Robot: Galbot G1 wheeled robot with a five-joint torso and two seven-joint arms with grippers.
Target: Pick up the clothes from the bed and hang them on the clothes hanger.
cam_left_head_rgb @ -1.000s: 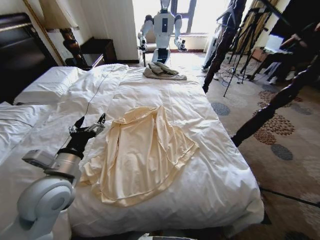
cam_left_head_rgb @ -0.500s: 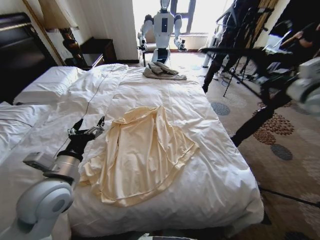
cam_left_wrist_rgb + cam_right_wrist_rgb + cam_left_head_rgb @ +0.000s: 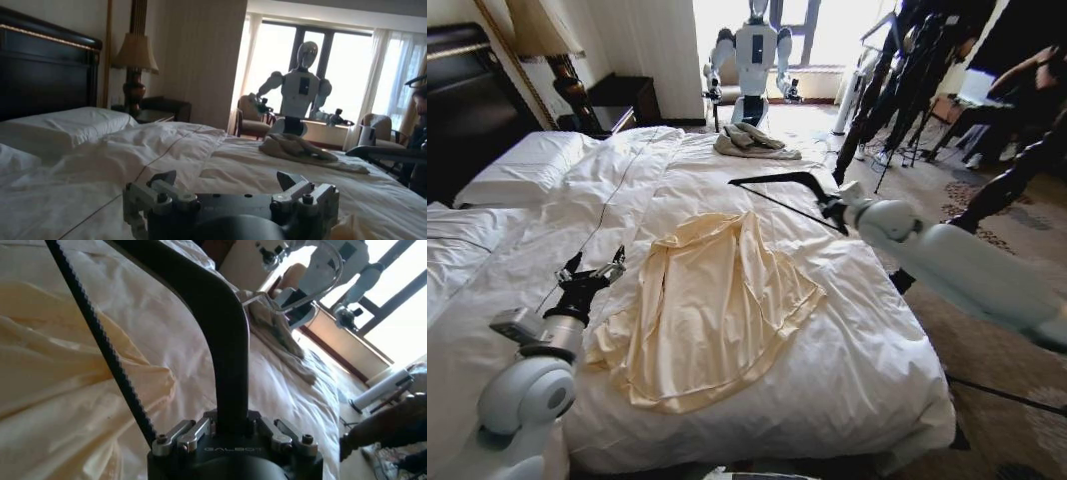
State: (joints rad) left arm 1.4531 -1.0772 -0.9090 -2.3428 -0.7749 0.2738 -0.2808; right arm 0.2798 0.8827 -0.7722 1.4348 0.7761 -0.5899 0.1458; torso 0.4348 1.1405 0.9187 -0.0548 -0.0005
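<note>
Shirt: I see the clothes [image 3: 712,305] lying flat on the bed [image 3: 847,350], near-centre of the duvet, wrinkled. Long axis runs from the collar at the far end toward the hem at the near-left edge, tilted slightly left as it comes near. One sleeve folds toward the right side.
Bed: white quilted duvet, pillows [image 3: 522,165] far-left against the dark headboard [image 3: 457,100].
Hanger: the clothes hanger [image 3: 782,190] is off the bed surface, above the duvet just beyond the shirt's collar. Its long axis runs left to right; the free tip points left, the right end is in my right gripper.
Right gripper: my right gripper [image 3: 835,208] comes in from the right, fingers clamped on the hanger; in the right wrist view [image 3: 230,432] the black bar rises straight out between the fingers.
Left gripper: my left gripper [image 3: 587,275] sits low over the duvet just left of the shirt's left edge, fingers spread wide, nothing between them [image 3: 227,182].
Far end: a grey garment [image 3: 752,140] lies on the bed's far edge.
</note>
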